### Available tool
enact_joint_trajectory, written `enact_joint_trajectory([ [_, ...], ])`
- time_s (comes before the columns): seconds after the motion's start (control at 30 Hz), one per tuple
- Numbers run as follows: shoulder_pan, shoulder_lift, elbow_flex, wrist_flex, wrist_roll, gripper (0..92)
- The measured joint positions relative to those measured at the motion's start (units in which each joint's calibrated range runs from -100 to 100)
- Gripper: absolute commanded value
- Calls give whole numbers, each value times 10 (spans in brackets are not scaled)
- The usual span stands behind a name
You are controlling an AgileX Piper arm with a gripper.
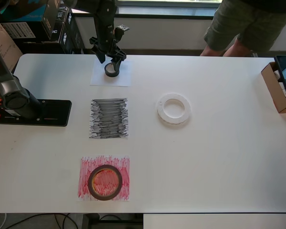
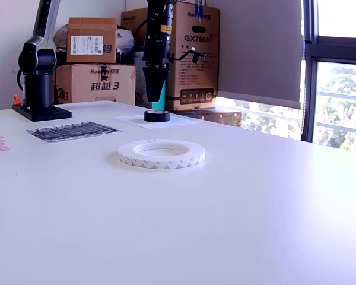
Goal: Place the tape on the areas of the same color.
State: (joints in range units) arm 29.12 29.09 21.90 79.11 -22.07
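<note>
The dark-red roll (image 1: 105, 182) already sits on the red patch (image 1: 104, 178), so 1 of 3 looks done. The small black roll (image 1: 111, 70) lies on the white patch (image 1: 111, 72) near the desk's (image 1: 219, 162) far edge, under the gripper (image 1: 111, 61); its fingers are open and do not grasp it. The white ring (image 1: 174, 109) lies on bare desk, and the black patch (image 1: 108, 118) is empty.
</note>
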Motion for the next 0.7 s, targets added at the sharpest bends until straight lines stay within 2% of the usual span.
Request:
enact_joint_trajectory([
  [0.23,30,0,1,0,19,825],
  [0.7,32,73,-9,-13,19,825],
])
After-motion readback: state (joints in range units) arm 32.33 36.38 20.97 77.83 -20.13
